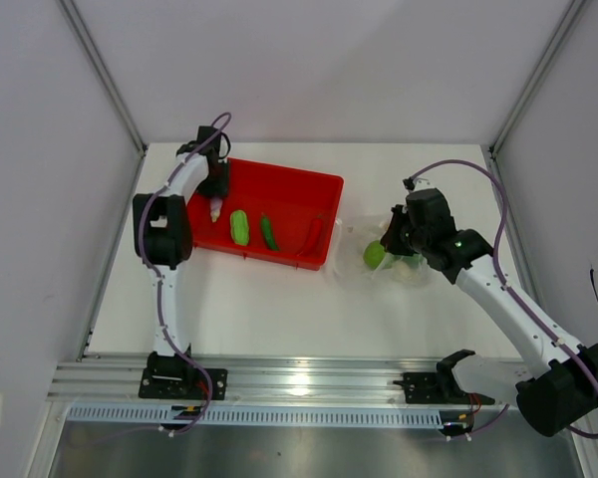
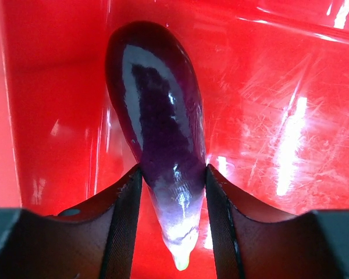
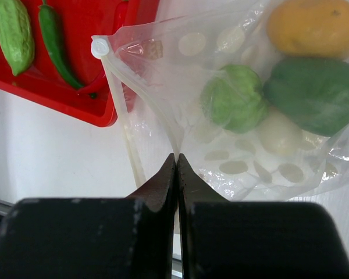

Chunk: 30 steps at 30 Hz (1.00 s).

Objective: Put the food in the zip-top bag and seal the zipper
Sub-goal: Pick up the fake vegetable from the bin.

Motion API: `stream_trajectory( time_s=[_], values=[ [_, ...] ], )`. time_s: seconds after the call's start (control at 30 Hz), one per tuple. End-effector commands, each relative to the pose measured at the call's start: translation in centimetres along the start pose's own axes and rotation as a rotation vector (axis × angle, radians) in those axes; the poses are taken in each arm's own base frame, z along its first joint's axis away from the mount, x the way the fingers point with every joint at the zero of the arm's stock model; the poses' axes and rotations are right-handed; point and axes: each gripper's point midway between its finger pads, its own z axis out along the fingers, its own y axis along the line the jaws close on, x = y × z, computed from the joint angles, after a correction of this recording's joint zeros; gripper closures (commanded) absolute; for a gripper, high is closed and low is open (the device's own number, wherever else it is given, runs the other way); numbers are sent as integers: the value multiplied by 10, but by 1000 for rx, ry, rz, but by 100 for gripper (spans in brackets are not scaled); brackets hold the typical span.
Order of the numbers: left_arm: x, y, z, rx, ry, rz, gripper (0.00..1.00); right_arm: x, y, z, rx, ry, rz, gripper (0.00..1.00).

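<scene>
From above, holds left end effector (image 1: 216,199) in red tray (image 1: 299,184), upper left; left wrist, clamps purple eggplant (image 2: 157,116) by pale tip, long axis vertical, fat end up; right wrist, pinches zipper (image 3: 125,87) of zip-top bag (image 3: 163,70), right end effector (image 3: 176,160) closed.

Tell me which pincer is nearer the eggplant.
Left. The left pincer grips the eggplant at its pale end, inside the red tray. The right pincer is off beyond the tray's right side, pinching the zip-top bag.
</scene>
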Motion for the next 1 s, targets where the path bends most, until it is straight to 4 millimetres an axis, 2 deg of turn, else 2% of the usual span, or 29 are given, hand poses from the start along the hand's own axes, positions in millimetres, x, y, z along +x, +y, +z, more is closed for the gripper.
stream_trajectory(
  time_s=[0.0,0.2,0.3,0.37,0.4,0.47,0.5,0.63,0.7,0.77,0.8,0.9,0.93,0.97],
  values=[
    [-6,-9,-1,18,1,14,51,-24,9,-14,-15,-72,12,100],
    [-5,-14,1,28,13,28,46,-25,9,-15,-5,-72,8,100],
    [-6,-15,1,31,7,23,47,-26,10,-15,-7,-75,14,100],
    [-5,-18,1,50,9,20,60,-26,10,-16,-5,-76,15,100],
    [-6,-19,0,54,6,18,79,-26,10,-17,-5,-78,13,100],
    [-6,-22,0,60,5,2,95,-26,9,-16,-2,-76,13,100],
    [-6,-22,0,60,3,-4,99,-26,9,-17,0,-77,11,100],
    [-10,-28,-12,91,-26,-27,99,-27,9,-18,2,-80,10,100],
    [-23,-36,-33,135,-65,-38,99,-27,9,-18,2,-80,10,100],
    [-26,-47,-50,196,-78,-53,99,-27,8,-17,4,-79,9,100],
    [-39,-60,-78,277,-123,-62,99,-28,8,-16,4,-81,8,100],
    [-49,-97,-126,480,-172,-108,99,-29,11,-14,-5,-83,6,100],
    [-42,-118,-155,623,-173,-103,99,-28,11,-13,-6,-81,6,100],
    [-49,-138,-176,707,-215,-114,99,-28,11,-13,-10,-80,6,100]
  ],
)
